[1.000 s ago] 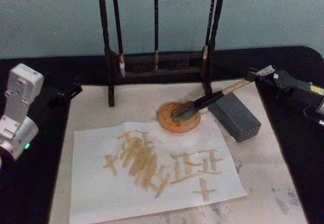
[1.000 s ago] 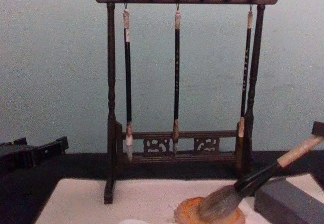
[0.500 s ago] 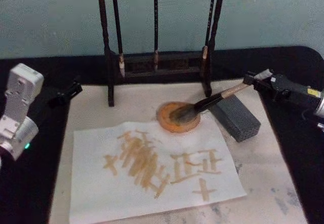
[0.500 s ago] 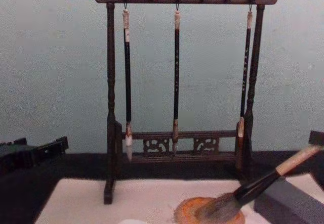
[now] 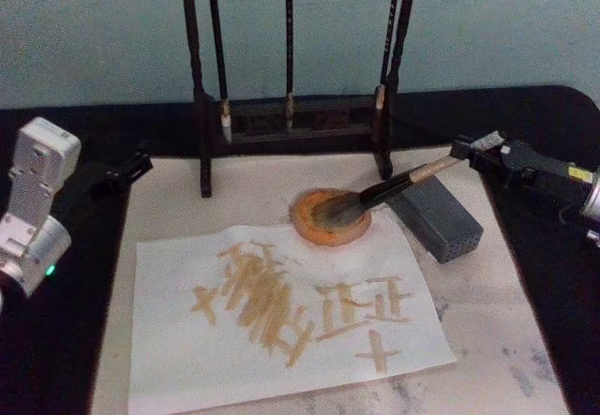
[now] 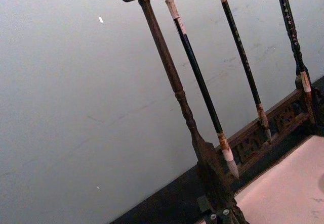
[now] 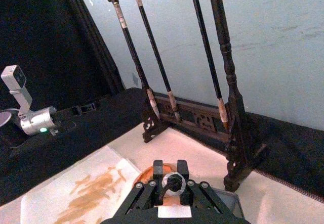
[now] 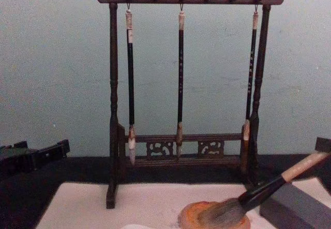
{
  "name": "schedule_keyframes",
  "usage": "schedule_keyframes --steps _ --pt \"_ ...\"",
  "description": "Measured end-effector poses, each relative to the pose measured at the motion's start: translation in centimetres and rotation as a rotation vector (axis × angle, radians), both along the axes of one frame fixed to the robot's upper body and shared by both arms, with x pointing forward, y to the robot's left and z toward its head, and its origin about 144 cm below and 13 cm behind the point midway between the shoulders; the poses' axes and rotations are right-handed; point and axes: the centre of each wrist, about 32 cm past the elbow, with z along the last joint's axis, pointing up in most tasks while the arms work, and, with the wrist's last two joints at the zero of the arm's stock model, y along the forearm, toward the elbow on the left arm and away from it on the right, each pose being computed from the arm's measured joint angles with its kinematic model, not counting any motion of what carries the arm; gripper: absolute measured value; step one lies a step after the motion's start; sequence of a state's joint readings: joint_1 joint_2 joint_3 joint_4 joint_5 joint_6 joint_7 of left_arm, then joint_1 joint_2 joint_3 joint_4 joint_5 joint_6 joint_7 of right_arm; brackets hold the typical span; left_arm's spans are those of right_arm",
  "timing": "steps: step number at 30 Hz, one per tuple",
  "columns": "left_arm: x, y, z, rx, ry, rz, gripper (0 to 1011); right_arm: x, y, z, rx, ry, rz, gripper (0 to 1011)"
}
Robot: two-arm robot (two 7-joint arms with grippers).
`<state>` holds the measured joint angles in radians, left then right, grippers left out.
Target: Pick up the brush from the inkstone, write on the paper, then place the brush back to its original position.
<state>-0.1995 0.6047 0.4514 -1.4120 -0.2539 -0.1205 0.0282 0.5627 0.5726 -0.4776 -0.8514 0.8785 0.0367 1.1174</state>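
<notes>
Head view: fat-bristled brush [image 5: 375, 194] leans tilted in the orange inkstone [image 5: 328, 218].

Large off-white rectangular paper sheet [image 5: 281, 326] lying nearest the robot, small round orange-brown inkstone dish [image 5: 330, 218] sitting just behind it, fat-bristled beige-handled brush [image 5: 380, 192] resting in the dish, handle leaning rightward over dark grey rectangular block [image 5: 434, 216], dark wooden brush rack [image 5: 291, 115] standing behind.

Wood rack [image 8: 181, 74] w/ 3 slim brushes [image 8: 180, 79]; grey block [image 5: 434, 215].
</notes>
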Motion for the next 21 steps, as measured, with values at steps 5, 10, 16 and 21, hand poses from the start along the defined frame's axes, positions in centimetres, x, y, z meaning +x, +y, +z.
schedule_keyframes --steps 5,10,16,21 --pt "0.0 0.0 0.0 0.0 0.0 0.0 1002 -0.02 -0.06 -0.07 0.001 0.001 -0.004 165" --pt "0.0 0.0 0.0 0.0 0.0 0.0 1002 -0.02 -0.15 -0.33 0.0 0.009 -0.011 165" --pt "0.0 0.0 0.0 0.0 0.0 0.0 1002 -0.1 -0.21 -0.49 -0.003 0.022 -0.024 165" --pt "0.0 0.0 0.0 0.0 0.0 0.0 1002 -0.18 -0.26 -0.65 -0.003 0.028 -0.031 165"
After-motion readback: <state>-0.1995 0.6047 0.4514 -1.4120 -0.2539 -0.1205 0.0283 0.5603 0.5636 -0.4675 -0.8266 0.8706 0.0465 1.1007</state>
